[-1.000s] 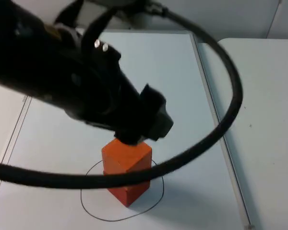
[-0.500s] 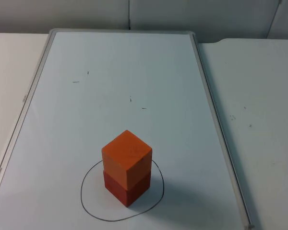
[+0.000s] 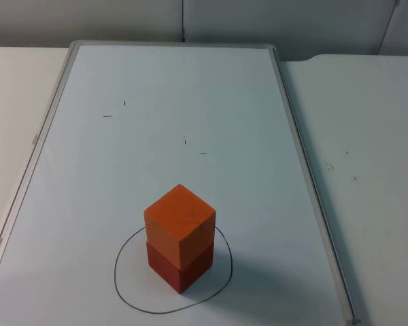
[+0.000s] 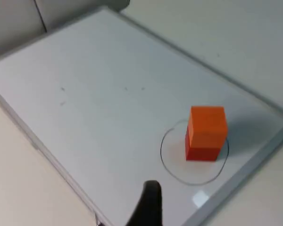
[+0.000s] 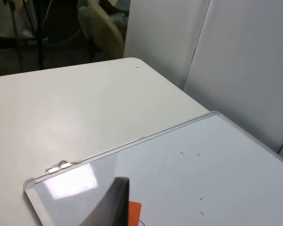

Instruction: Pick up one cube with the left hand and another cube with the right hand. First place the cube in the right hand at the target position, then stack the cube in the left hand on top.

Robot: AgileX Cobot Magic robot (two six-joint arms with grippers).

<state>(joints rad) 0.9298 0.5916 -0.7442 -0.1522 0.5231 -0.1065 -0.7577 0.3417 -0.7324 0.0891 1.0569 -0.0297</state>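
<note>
An orange cube point(image 3: 180, 216) sits squarely on a red cube point(image 3: 179, 268), and the stack stands inside a hand-drawn circle point(image 3: 120, 285) near the front of the whiteboard point(image 3: 190, 88). In the left wrist view the orange cube point(image 4: 207, 123) rests on the red cube point(image 4: 203, 153) within the circle point(image 4: 166, 160). The left gripper point(image 4: 148, 207) hangs well back from the stack and holds nothing. The right gripper point(image 5: 114, 202) is over the whiteboard's point(image 5: 188, 179) edge, with a sliver of the orange cube point(image 5: 134, 214) just beyond it.
The whiteboard's metal frame point(image 3: 294, 136) runs along both long sides. White table point(image 3: 367, 170) lies to the right of it, and the grey partition wall point(image 3: 258, 20) closes the back. A few small pen marks point(image 3: 185, 141) dot the board.
One second ago the left arm hung over the stack with its gripper at the orange cube. It has since pulled out of the top view. The stack has not moved.
</note>
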